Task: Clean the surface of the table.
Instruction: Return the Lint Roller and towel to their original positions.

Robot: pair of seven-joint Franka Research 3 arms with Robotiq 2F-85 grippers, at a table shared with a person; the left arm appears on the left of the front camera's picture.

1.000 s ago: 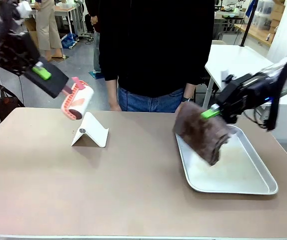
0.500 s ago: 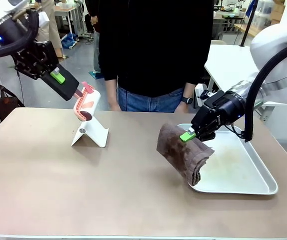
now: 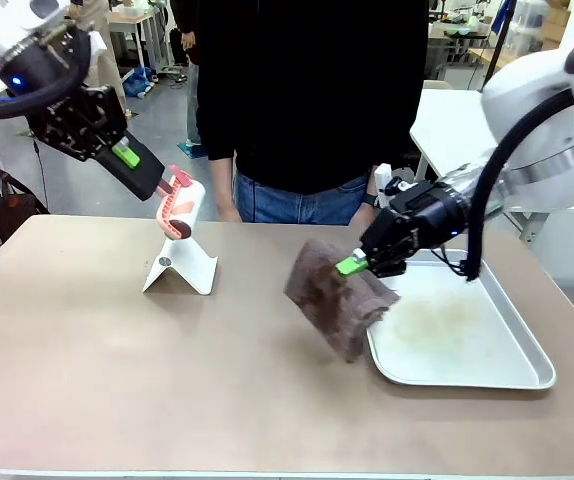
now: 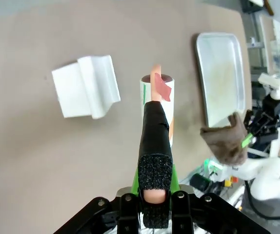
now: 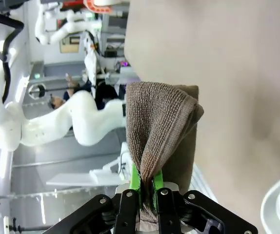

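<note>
Right now the right claw, centre-right, is clamped on one soft brown cloth hanging limp above the worktop, which spans the lower frame, stiff and smooth; the left claw, upper left, grips one lint roller, probably light; one tray; one white stand.

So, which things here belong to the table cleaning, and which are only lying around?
Belong to the job:
- table
- brown cloth, held by the right end effector
- lint roller, held by the left end effector

Lying about:
- white stand
- metal tray
- dark bag on the floor
</note>
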